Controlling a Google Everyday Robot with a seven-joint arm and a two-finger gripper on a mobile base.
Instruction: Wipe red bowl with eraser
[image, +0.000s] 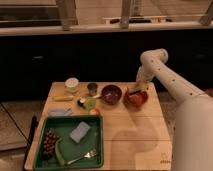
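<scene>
Red bowl sits far right on table, beside maroon bowl. Judged rigid, smooth, light; may slide under wiping, steady by rim. Gripper hangs over bowl; its state cannot be told.

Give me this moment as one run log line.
gripper: down at red bowl | red bowl: back right of table | maroon bowl: beside it
</scene>
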